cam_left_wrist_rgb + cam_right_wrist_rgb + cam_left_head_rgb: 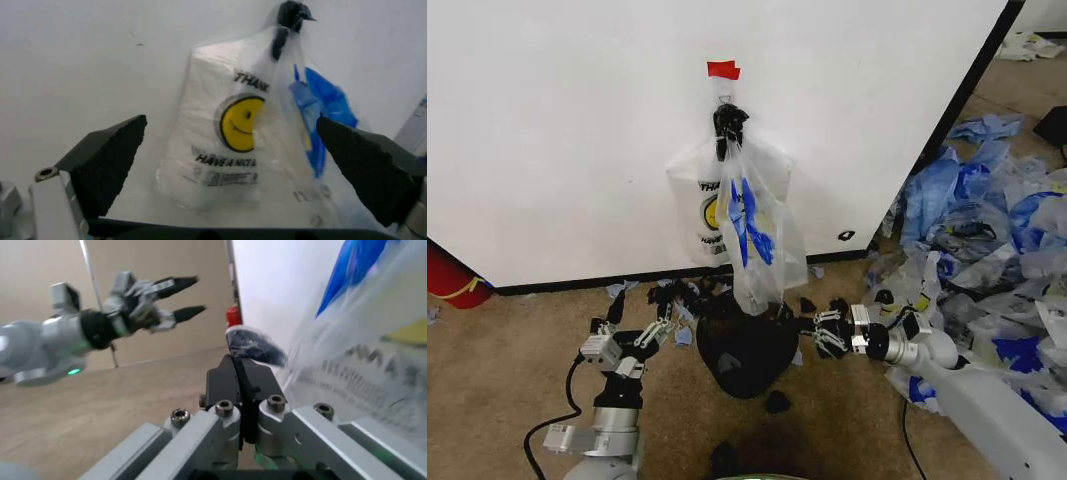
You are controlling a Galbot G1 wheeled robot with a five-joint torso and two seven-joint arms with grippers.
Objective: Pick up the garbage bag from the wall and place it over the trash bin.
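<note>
- Head view: two plastic bags are hung from a black hook (729,120) on the white wall (567,130), under a red tape marker (723,69), so that they are kept off the floor and within reach.
- The garbage bag (757,235), see-through with blue patches, is hung in front; a whiter smiley bag (702,205) is hung behind it, against the wall.
- The trash bin (745,355) is set on the carpet directly beneath the bag's lower end.
- The left gripper (659,322) is held low, left of the bin, jaws spread and empty.
- The right gripper (819,330) is held just right of the bin, near the bag's bottom edge.
- Left wrist view: the left gripper (233,165) is aimed at the wall; both bags are framed between its wide-open jaws, well apart from them, with nothing gripped.
- Right wrist view: the right gripper (241,382) is seen with its jaws pressed together, the garbage bag's edge held between them; the rest of the bag lies just beside them, outside the jaws.
</note>
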